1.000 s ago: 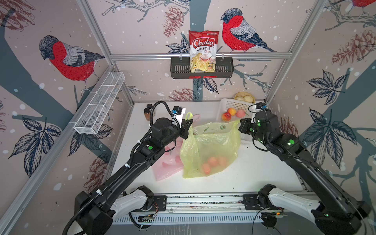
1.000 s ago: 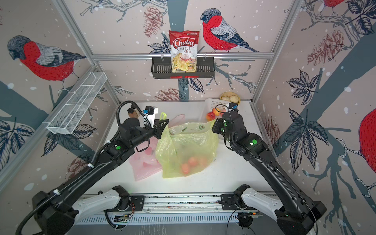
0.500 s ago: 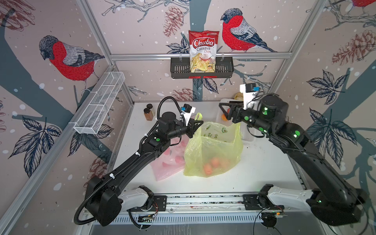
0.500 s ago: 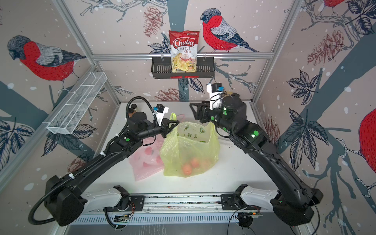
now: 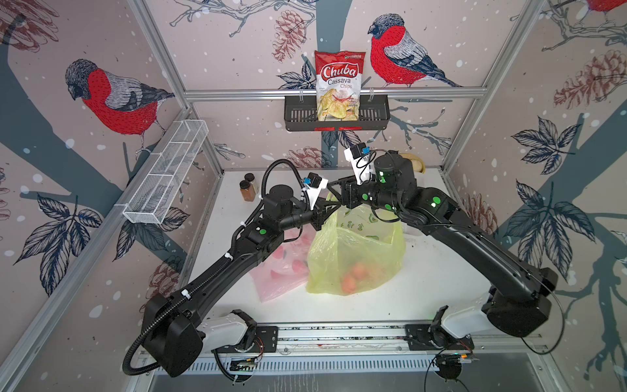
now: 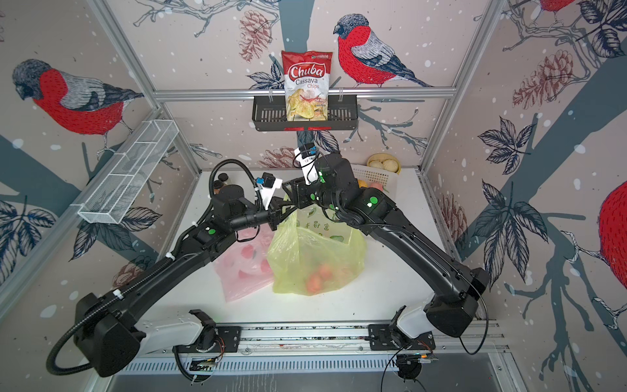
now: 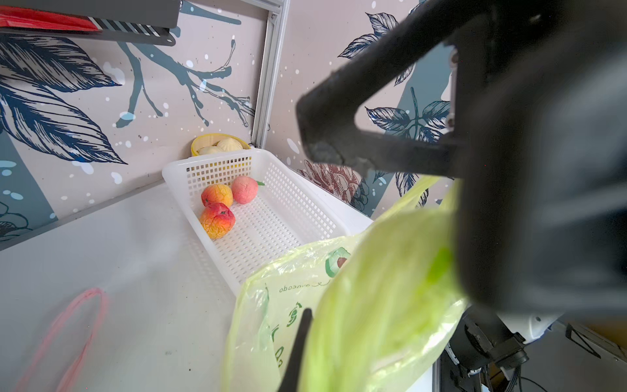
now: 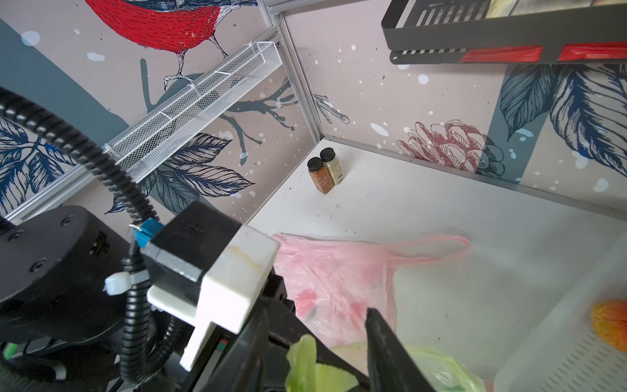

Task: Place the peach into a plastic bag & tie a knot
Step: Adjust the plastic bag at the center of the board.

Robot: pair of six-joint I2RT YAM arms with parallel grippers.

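A yellow-green plastic bag (image 5: 356, 251) (image 6: 315, 251) stands mid-table with orange-red peaches (image 5: 353, 276) (image 6: 317, 276) showing through its lower part. My left gripper (image 5: 334, 205) (image 6: 288, 203) (image 7: 315, 325) is shut on the bag's bunched upper edge, and the plastic hides one of its fingers in the left wrist view. My right gripper (image 5: 334, 191) (image 6: 290, 191) (image 8: 315, 315) has come up against it from the right. It is open, and a green strip of the bag (image 8: 302, 359) and the left gripper's finger lie between its fingers (image 8: 380, 339).
A pink bag (image 5: 281, 271) (image 8: 339, 271) lies flat left of the green one. A white basket (image 7: 271, 210) (image 6: 373, 174) at the back right holds three peaches (image 7: 217, 220), with a yellow bowl (image 7: 217, 144) behind it. Two spice jars (image 5: 247, 190) stand at the back left.
The right gripper rose. The right gripper then swung left across the bag's mouth to meet the left gripper, and the mouth has narrowed.
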